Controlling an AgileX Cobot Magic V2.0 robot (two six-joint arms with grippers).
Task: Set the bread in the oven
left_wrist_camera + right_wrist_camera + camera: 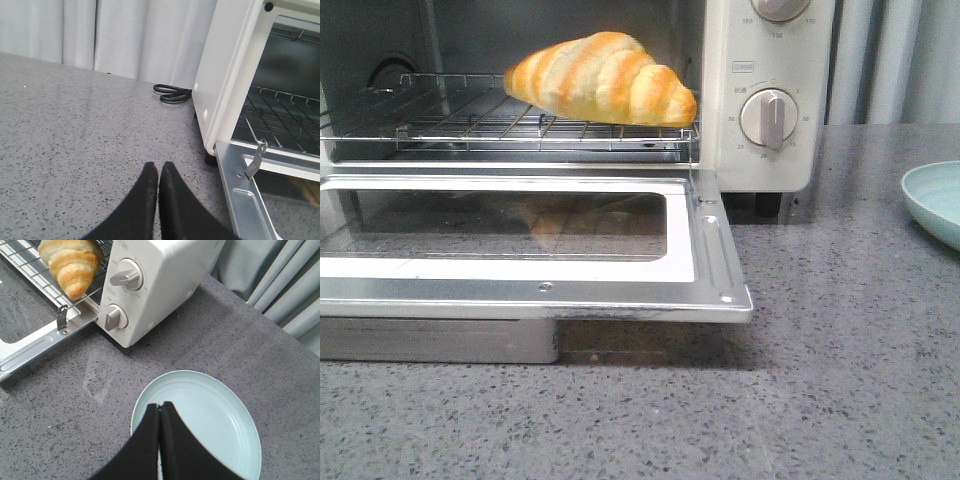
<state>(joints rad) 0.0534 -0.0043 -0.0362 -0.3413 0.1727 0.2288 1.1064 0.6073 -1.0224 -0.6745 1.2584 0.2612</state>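
Already the bread lies on the wire rack inside the oven, toward the rack's right front corner, one tapered end close to the control panel with its beige dials. The drop-down door hangs fully open and level over the grey speckled table, and a faint reflection of the roll shows in its glass. Neither arm touches the oven. The left gripper sits above bare tabletop just beside the oven's left wall, its black fingers pressed together with nothing between them — a coiled black cord lies farther off by the curtain. The right gripper is likewise closed and empty, poised over a pale blue plate that rests on the table to the right of the oven — apart from it, and with nothing on it.
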